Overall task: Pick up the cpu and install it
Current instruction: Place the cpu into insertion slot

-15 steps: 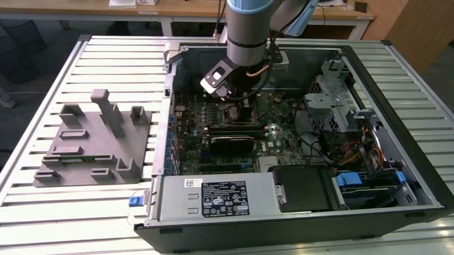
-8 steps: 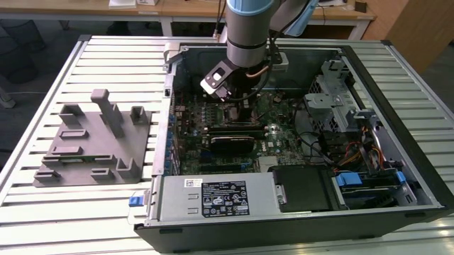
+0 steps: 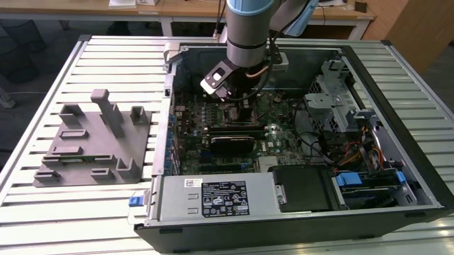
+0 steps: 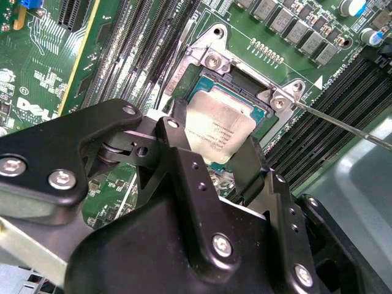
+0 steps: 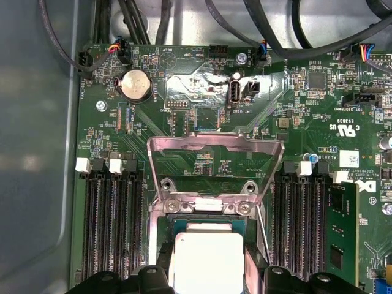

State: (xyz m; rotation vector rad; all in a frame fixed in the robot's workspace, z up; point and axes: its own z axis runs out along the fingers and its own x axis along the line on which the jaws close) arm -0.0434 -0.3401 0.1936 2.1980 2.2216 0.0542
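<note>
I read the black two-finger gripper [image 4: 213, 146] clamped on the flat silver-grey square cpu [image 4: 220, 125], by opposite edges. The cpu is centred between the fingers [image 4: 177, 147], just over the metal-rimmed socket frame [image 4: 211, 58], at the exterior view's upper centre.

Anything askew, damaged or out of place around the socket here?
Nothing stands out. The cpu lies square to the socket frame, at the gripper; whether it is fully seated cannot be told. The load plate stands swung open, and the motherboard looks undamaged.
</note>
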